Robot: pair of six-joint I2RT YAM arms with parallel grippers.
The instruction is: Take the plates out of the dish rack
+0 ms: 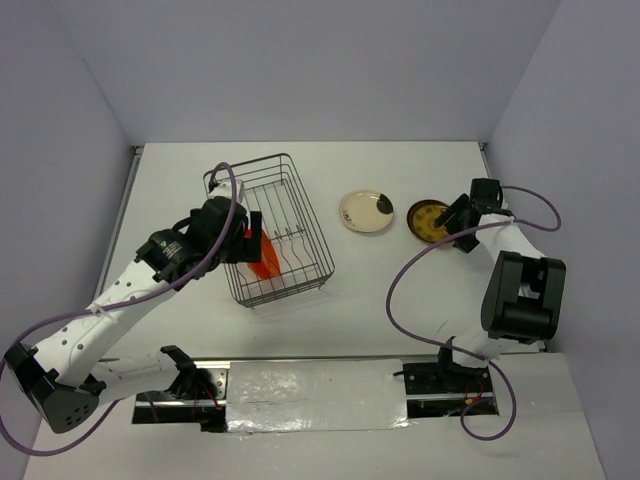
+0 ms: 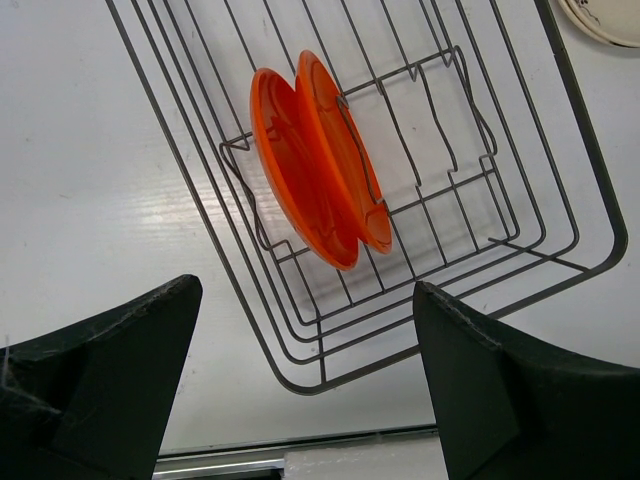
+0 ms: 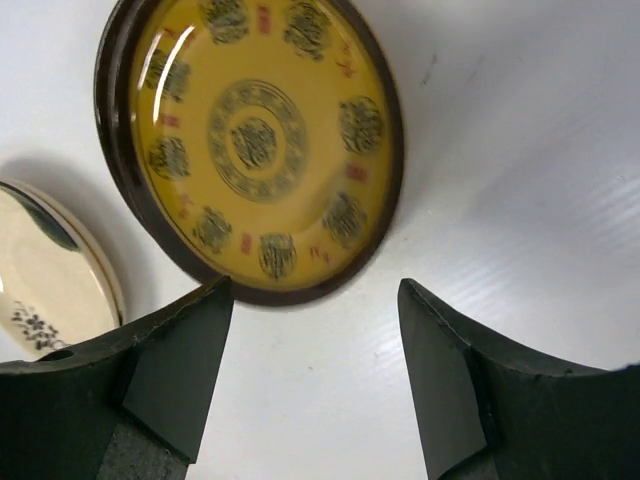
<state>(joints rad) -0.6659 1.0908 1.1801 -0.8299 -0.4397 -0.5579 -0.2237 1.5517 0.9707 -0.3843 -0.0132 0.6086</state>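
The dark wire dish rack (image 1: 312, 215) stands left of centre. Two orange-red plates (image 1: 264, 260) stand on edge in its slots, side by side (image 2: 315, 160). My left gripper (image 1: 252, 240) hovers open above the rack's left side, with nothing between its fingers (image 2: 305, 300). A cream plate with a black patch (image 1: 366, 211) and a dark brown plate with yellow pattern (image 1: 428, 220) lie flat on the table to the right. My right gripper (image 1: 453, 222) is open just short of the brown plate's rim (image 3: 250, 140) and holds nothing (image 3: 313, 290).
The cream plate (image 3: 50, 270) lies close beside the brown one, and its edge shows in the left wrist view (image 2: 610, 15). A foil-covered strip (image 1: 315, 395) runs along the near edge between the arm bases. Purple cables (image 1: 400, 290) loop beside both arms. Walls enclose the table.
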